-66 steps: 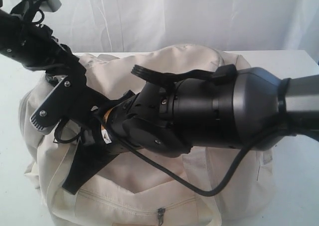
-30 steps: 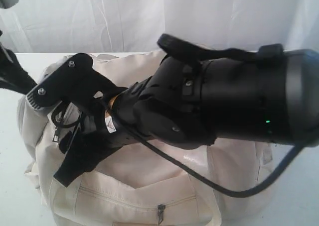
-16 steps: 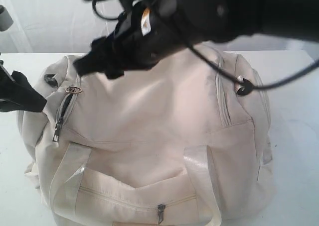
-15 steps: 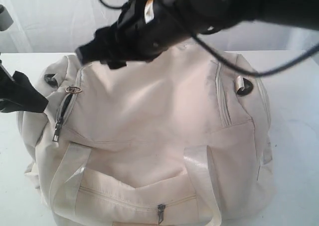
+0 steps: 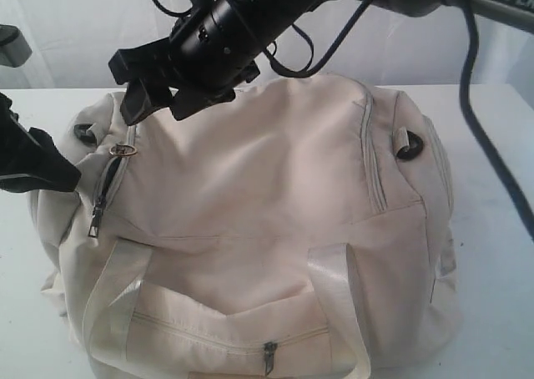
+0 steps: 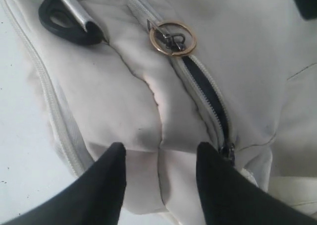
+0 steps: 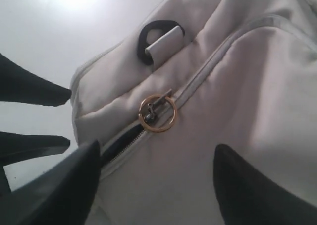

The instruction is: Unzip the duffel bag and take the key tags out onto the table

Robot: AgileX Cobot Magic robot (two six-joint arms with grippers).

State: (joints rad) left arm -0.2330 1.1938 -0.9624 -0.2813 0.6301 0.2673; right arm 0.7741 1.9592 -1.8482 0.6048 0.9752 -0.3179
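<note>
Plain white bench (image 5: pixel 501 145) carries large cream fabric duffel bag (image 5: pixel 267 195), zipper (image 5: pixel 100 197) open short way at gold ring pull (image 5: pixel 123 149). Spread wide, right jaws hang above ring; left jaws also apart, beside bag end.

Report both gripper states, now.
Left gripper: open, holding nothing.
Right gripper: open, holding nothing, near the zipper ring.
</note>
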